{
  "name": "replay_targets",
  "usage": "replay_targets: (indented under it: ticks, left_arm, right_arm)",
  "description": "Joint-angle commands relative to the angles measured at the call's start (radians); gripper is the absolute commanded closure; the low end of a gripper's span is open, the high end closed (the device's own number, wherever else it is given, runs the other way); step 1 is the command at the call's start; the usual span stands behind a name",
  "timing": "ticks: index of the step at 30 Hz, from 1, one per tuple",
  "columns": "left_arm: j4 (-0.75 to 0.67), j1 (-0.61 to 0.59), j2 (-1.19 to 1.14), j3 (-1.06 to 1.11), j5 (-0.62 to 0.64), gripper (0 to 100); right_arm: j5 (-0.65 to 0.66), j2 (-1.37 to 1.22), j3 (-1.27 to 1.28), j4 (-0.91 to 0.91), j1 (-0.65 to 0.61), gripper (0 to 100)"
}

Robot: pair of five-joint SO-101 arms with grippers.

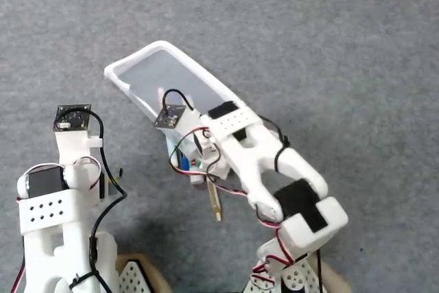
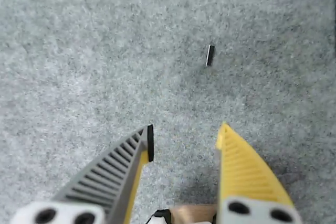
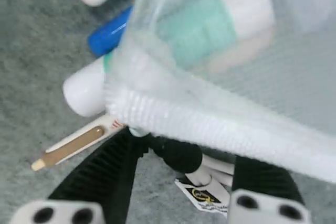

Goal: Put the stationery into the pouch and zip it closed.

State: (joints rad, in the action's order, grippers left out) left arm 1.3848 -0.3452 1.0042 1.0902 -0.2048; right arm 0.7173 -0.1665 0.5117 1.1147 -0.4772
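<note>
The clear mesh pouch with a white zipper rim lies tilted at mid-table. My right gripper is at its near end, over the stationery. In the right wrist view the zipper edge lies across the black fingers, which stand apart, with a black zipper pull between them. A blue pen, a white marker and a tan-tipped pen stick out beside the pouch's mouth. A mint and white item shows through the mesh. My left gripper hangs open over bare carpet.
Grey carpet covers the table. A small black piece lies on it ahead of the left gripper. The tan-tipped pen points toward the front edge under the right arm. The left arm stands at the front left.
</note>
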Motion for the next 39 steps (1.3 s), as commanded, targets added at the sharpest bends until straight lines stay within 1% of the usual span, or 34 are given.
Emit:
replay_targets:
  ticks: [1, 6, 13, 14, 17, 19, 21, 23, 27, 31, 36, 39]
  left_arm:
    - [-0.020, -0.008, -0.002, -0.002, -0.005, 78]
    - [-0.032, -0.007, -0.002, 0.002, -0.003, 78]
    - [-0.032, -0.002, -0.002, 0.002, -0.003, 78]
    - [-0.032, -0.001, -0.002, 0.002, -0.002, 78]
    - [-0.032, -0.001, -0.002, 0.002, -0.002, 78]
    - [-0.032, -0.001, -0.002, 0.002, -0.002, 78]
    - [-0.032, 0.001, -0.002, 0.002, -0.002, 78]
    - [-0.032, 0.001, -0.002, -0.001, 0.000, 78]
    - [-0.031, 0.001, -0.002, -0.019, 0.000, 78]
    - [-0.026, 0.001, -0.002, -0.074, 0.000, 78]
    - [-0.023, 0.001, -0.002, -0.139, 0.000, 78]
    - [-0.021, 0.001, -0.002, -0.154, 0.000, 78]
  right_arm:
    - [0.008, -0.025, -0.047, -0.015, -0.006, 73.5]
    - [0.008, -0.025, -0.051, -0.017, -0.006, 84.0]
    - [0.002, -0.027, -0.051, -0.017, 0.015, 86.4]
    - [0.000, -0.025, -0.051, -0.017, 0.020, 88.5]
    - [0.000, -0.024, -0.062, -0.014, 0.021, 99.2]
    - [-0.002, -0.024, -0.065, -0.009, 0.021, 96.9]
    - [-0.002, -0.024, -0.068, -0.008, 0.021, 98.8]
    - [-0.002, -0.015, -0.068, 0.000, 0.021, 98.5]
    - [-0.002, 0.082, -0.085, 0.026, -0.003, 98.6]
    - [-0.002, 0.217, -0.151, 0.123, -0.037, 98.6]
    - [-0.003, 0.326, -0.255, 0.256, -0.054, 98.6]
    - [-0.057, 0.344, -0.332, 0.308, -0.057, 98.6]
